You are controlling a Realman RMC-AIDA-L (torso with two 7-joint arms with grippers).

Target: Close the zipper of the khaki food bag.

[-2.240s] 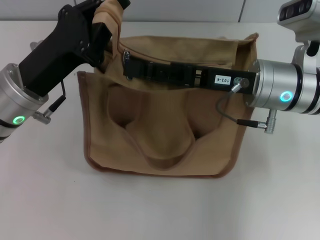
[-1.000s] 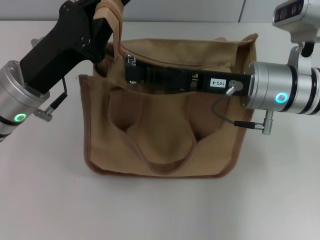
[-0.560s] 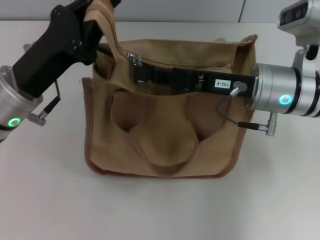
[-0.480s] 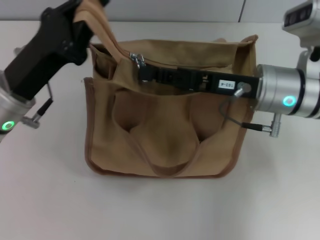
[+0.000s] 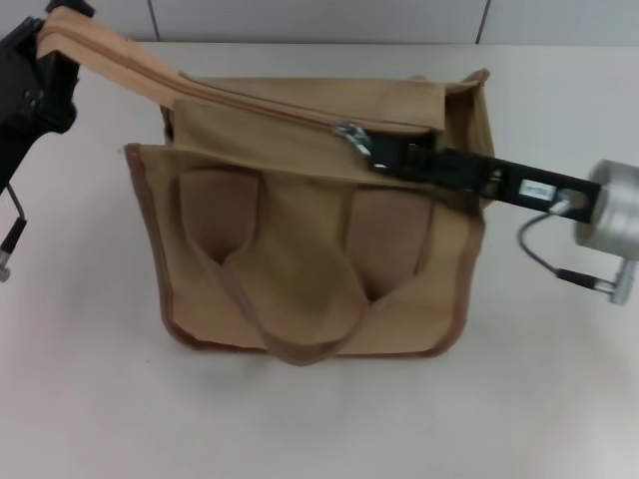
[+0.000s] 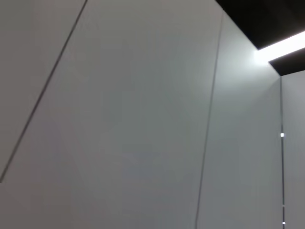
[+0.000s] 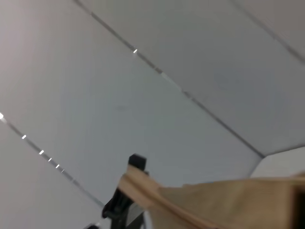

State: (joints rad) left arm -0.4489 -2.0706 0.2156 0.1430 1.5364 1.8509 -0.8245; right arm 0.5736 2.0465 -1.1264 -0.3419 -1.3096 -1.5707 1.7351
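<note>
The khaki food bag (image 5: 300, 259) stands on the white table, its front handle hanging down its face. The zipper (image 5: 240, 98) runs across the top flap from the far left towards the silver pull tab (image 5: 351, 134). My right gripper (image 5: 372, 152) reaches in from the right and is shut on the pull tab, right of the bag's middle. My left gripper (image 5: 55, 25) at the far left corner is shut on the end of the tan top strip (image 5: 110, 62) and holds it stretched out to the left. The right wrist view shows that strip (image 7: 190, 202) and the left gripper (image 7: 125, 198) farther off.
The white table (image 5: 90, 399) surrounds the bag on all sides. A grey wall with panel seams runs behind the table's far edge. The right arm's cable (image 5: 539, 259) loops beside the bag's right side. The left wrist view shows only wall and ceiling.
My right gripper has drawn the pull tab from left of the bag's middle to right of it. My left gripper has moved out left with the strip, stretching it taut. The bag shifted left.
</note>
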